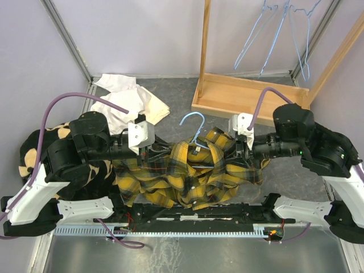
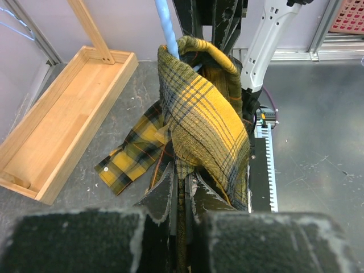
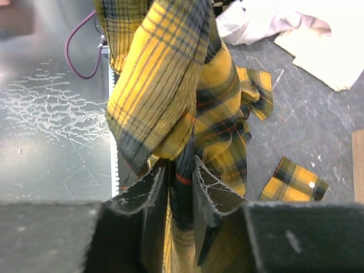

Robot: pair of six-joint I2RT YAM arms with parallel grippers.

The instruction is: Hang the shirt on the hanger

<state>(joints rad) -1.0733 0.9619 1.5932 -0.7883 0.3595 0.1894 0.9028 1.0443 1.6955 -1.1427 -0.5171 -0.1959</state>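
The yellow and black plaid shirt hangs stretched between my two grippers above the table's near middle. The light-blue wire hanger is inside it, with its hook sticking out at the collar. My left gripper is shut on the shirt's left side, and the cloth is pinched between its jaws, with the hanger wire beyond. My right gripper is shut on the shirt's right side; folds of the shirt bunch between its fingers. A cuff lies on the table.
A wooden rack with a tray base stands at the back right, with several spare blue hangers on it. A white garment lies at the back left. A black and tan fleece lies at the left edge.
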